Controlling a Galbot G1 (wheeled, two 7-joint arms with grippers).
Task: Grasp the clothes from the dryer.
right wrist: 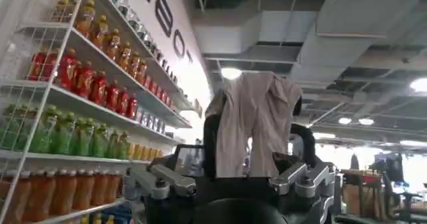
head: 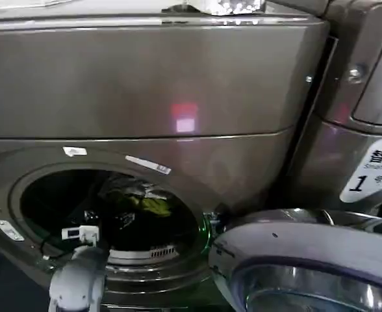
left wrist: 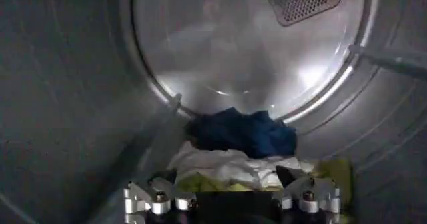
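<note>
The clothes [left wrist: 237, 145] lie heaped on the drum floor of the dryer [head: 145, 84], against its back wall: navy on top, white and yellow-green below. The left end effector [left wrist: 230, 199] hovers just before the pile, fingers apart. The right end effector [right wrist: 230, 175] points upward, clamped on a beige cloth [right wrist: 253, 122], beside shelves of bottles [right wrist: 80, 79].

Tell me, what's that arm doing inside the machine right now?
Left gripper open, inside the dryer, just short of the clothes. Clothes heaped on the drum floor, not grasped. Right gripper holding a beige cloth aloft. Nothing blocking.
</note>
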